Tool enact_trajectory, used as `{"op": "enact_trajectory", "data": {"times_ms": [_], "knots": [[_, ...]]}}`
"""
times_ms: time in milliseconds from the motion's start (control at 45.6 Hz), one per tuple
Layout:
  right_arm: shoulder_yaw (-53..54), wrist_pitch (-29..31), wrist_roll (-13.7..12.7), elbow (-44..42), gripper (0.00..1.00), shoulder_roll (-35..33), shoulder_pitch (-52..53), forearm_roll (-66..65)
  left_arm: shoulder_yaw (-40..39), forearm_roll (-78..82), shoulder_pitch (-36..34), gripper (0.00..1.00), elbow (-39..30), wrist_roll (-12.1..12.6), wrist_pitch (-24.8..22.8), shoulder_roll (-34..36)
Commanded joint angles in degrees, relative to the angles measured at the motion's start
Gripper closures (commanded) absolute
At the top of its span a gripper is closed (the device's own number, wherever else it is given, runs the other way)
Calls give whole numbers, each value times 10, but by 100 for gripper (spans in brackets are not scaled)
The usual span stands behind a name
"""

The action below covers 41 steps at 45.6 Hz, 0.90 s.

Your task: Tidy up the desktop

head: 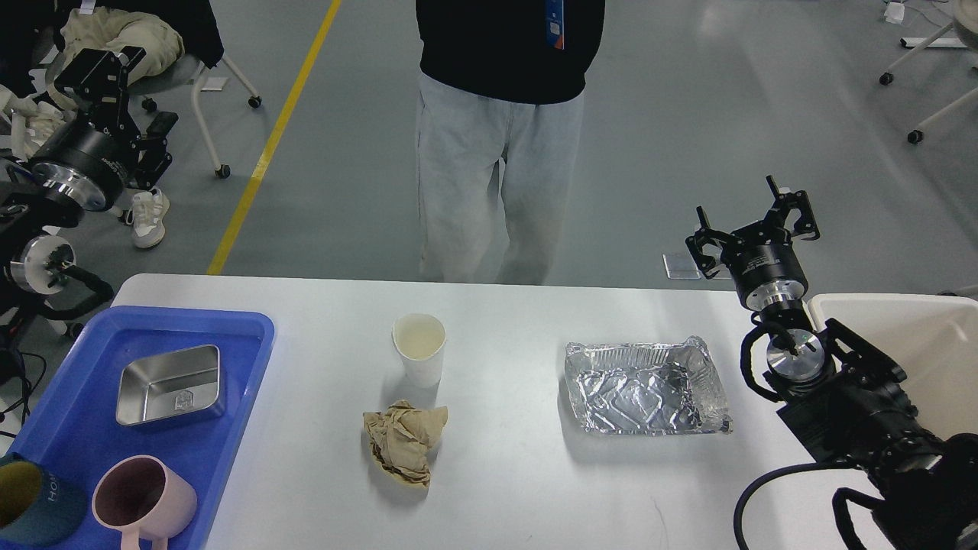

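The white desktop [519, 481] holds a white paper cup [419, 347], a crumpled brown paper ball [403, 441] in front of it, and an empty foil tray [646, 388] to the right. My right gripper [749, 221] is open and empty, raised past the table's far right edge, beyond the foil tray. My left gripper [130, 95] is open and empty, held high over the floor off the table's far left corner, well away from every item.
A blue tray [244, 359] at the front left holds a steel box [168, 384], a pink mug [141, 500] and a dark teal mug [30, 504]. A white bin [879, 305] stands at the right. A person [497, 153] stands at the far edge.
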Motion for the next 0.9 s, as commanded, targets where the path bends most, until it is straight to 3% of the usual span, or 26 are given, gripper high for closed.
{"op": "enact_trajectory", "data": {"times_ms": [0, 132, 351, 790, 878], "knots": [[11, 1, 0, -2, 0, -2, -2, 1, -68, -8, 41, 6, 1, -26, -1, -40], [12, 1, 0, -3, 0, -17, -1, 0, -133, -18, 77, 6, 1, -43, -21, -91], [9, -5, 0, -11, 0, -50, -12, -41, -168, -61, 109, 5, 11, -76, -116, -123], [-12, -10, 1, -7, 0, -73, -17, -120, -208, -216, 146, 4, 41, -66, -141, -193], [-75, -5, 26, 1, 0, -77, -12, -190, -210, -220, 148, 4, 49, -54, -163, -201]]}}
